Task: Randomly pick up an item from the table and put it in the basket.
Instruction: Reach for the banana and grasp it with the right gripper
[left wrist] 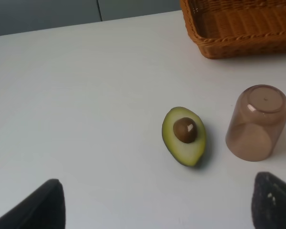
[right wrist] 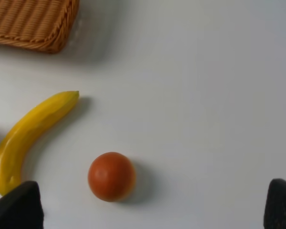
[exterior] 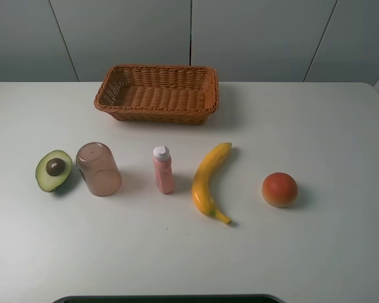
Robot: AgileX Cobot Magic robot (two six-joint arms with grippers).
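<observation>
The long curved yellow banana (exterior: 210, 182) lies on the white table (exterior: 341, 126), right of the middle, in front of the orange-brown wicker basket (exterior: 158, 93). The basket is empty at the back middle. The banana also shows in the right wrist view (right wrist: 28, 131), with a basket corner (right wrist: 33, 24) beyond it. My right gripper (right wrist: 148, 210) is open and empty, held above the table short of the banana. My left gripper (left wrist: 157, 210) is open and empty, held above the table near the avocado. Neither arm shows in the exterior high view.
A halved avocado (exterior: 54, 169), an upturned brownish translucent cup (exterior: 98, 168), a pink bottle with a white cap (exterior: 162, 168) and a round orange-red fruit (exterior: 279, 189) lie in a row with the banana. The avocado (left wrist: 183, 135) and cup (left wrist: 257, 122) show in the left wrist view.
</observation>
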